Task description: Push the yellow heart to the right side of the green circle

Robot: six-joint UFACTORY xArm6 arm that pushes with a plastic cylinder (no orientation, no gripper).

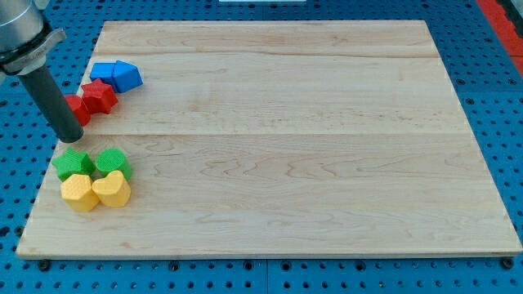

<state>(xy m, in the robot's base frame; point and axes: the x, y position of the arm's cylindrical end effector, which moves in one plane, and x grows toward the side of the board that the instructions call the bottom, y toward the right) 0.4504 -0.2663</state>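
Yellow heart (112, 189) below green circle (111, 162), tool a bare rod holding nothing, my tip (72, 137) between the red and green blocks.

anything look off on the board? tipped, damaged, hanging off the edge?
Nothing stands out. All blocks sit flat on the wooden board, bunched near the view's left edge: blue blocks, red blocks, two green blocks, a yellow block and the yellow heart. My tip sits between the red and green blocks.
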